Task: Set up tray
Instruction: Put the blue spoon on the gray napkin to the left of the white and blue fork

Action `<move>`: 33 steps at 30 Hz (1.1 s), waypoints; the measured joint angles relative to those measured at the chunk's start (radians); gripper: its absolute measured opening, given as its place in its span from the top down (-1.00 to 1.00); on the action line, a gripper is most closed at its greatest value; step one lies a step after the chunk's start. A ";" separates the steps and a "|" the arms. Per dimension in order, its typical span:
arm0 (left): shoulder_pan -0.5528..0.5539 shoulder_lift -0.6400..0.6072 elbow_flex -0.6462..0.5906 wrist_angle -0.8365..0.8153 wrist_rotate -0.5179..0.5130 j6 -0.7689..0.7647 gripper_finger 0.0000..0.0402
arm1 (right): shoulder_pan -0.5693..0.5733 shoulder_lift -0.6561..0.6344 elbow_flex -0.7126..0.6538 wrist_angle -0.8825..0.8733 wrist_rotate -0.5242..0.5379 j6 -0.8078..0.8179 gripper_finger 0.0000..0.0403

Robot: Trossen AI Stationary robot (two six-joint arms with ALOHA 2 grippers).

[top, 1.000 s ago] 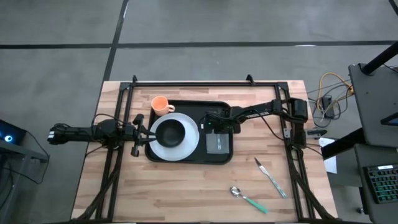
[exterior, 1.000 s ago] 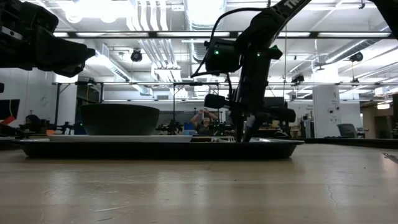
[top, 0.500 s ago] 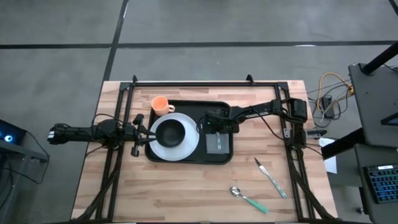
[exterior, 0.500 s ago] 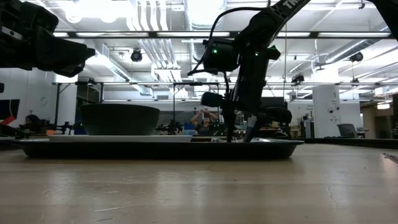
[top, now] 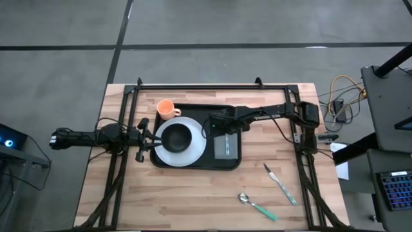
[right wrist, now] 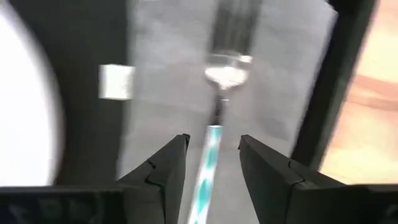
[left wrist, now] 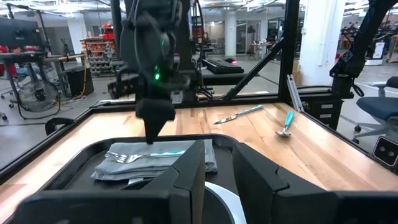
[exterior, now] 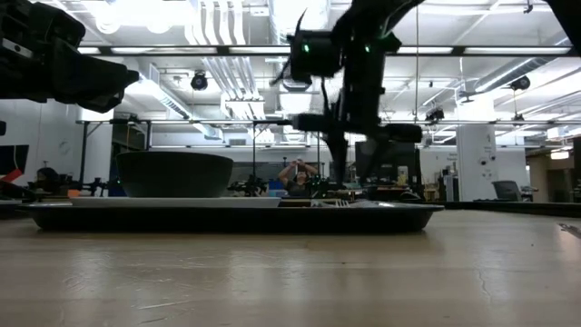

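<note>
The right pincer [top: 214, 126] has let go of the fork [left wrist: 138, 156] and lifted, fingers apart and empty, so the fork is placed; knife [top: 279, 183] and spoon [top: 256, 206] still lie on the counter [top: 193, 200]. The black tray [top: 226, 164] at the counter's middle holds napkin [top: 226, 147] with fork, and a white plate [top: 193, 152] carrying a black bowl [top: 177, 136]. The left pincer [top: 147, 136] waits at the tray's left edge; it grips nothing.

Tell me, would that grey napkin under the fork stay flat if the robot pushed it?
Probably not. The grey napkin looks like soft folded cloth with loose edges, so it would likely bunch or slide on the smooth black tray. The fork lying on it looks thin and light, so it may ride along rather than hold it down.
</note>
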 joint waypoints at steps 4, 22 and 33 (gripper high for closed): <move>0.000 0.000 0.000 0.000 0.000 0.000 0.68 | 0.013 -0.003 0.049 0.003 0.003 -0.073 0.35; 0.000 0.000 0.000 0.000 0.000 0.000 0.68 | 0.244 -0.006 0.157 -0.078 -0.008 -0.159 0.42; 0.000 0.000 0.000 0.000 0.000 0.000 0.68 | 0.400 -0.007 0.157 -0.093 -0.061 -0.104 0.37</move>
